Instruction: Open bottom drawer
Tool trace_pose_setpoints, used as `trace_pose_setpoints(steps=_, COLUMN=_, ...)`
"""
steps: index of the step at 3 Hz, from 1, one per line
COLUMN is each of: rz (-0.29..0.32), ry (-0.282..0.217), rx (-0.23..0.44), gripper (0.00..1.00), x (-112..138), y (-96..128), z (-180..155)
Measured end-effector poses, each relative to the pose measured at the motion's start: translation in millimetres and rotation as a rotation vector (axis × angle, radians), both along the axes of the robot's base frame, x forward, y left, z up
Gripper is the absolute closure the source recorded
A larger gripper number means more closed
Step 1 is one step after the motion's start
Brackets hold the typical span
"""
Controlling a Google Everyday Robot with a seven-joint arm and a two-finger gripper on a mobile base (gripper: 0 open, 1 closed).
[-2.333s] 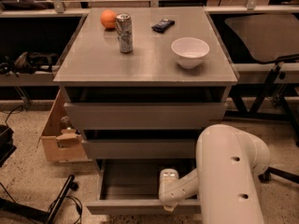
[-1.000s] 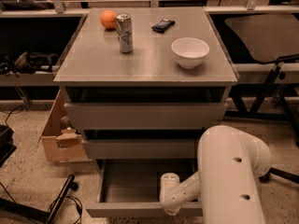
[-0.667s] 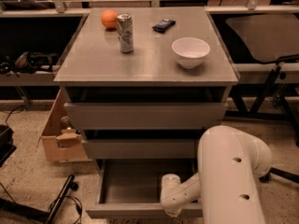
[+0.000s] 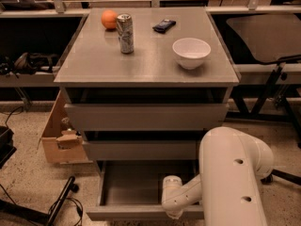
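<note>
Camera view, the only one.

- Grey cabinet (image 4: 221,95) with three drawers is standing centre frame. Its worktop (image 4: 150,65) is carrying an orange (image 4: 109,19), a drinks can (image 4: 125,33), a small dark gadget (image 4: 163,25) and a white bowl (image 4: 191,52).
- Top drawer (image 4: 146,117) and middle drawer (image 4: 140,150) are both sitting a little proud of the cabinet body, with dark gaps above them.
- Bottom drawer (image 4: 127,213) is sticking well out toward me along the floor. Most of its plain grey tray is showing and nothing is lying in it.
- The white arm (image 4: 233,178) is coming in from the lower right, filling that corner.
- The claw (image 4: 175,213) is hanging off the end of the arm. It is sitting right at the top edge of the drawer front, right of centre.
- Whether the claw is apart, together or clamped on that edge I cannot tell.

Relation that matters:
- The drawer front is running left to right across the view, and the claw is lying against its upper edge from the tray side.
- Any further pull would have to be going straight out, toward me and square to that long front.
- With the claw off-centre, I judge the drawer could be skewing on its runners.
- The task is looking close to done.
</note>
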State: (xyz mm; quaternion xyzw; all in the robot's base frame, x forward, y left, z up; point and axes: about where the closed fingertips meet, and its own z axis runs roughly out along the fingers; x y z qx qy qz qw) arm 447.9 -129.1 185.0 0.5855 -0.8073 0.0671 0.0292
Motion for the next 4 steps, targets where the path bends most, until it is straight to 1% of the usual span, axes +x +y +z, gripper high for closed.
trace_pose_setpoints(steps=1, rz=0.000, ry=0.000, rx=0.000, gripper=0.28, x=0.0, y=0.0, z=0.0)
trace_pose_setpoints(steps=2, rz=0.000, ry=0.000, rx=0.000, gripper=0.05, x=0.0, y=0.0, z=0.0)
trace_pose_setpoints(steps=3, rz=0.000, ry=0.000, rx=0.000, gripper=0.00, x=-0.1, y=0.0, z=0.0)
trace_pose_setpoints(steps=4, rz=-0.001, ry=0.001, rx=0.001, gripper=0.00, x=-0.9, y=-0.6, z=-0.6)
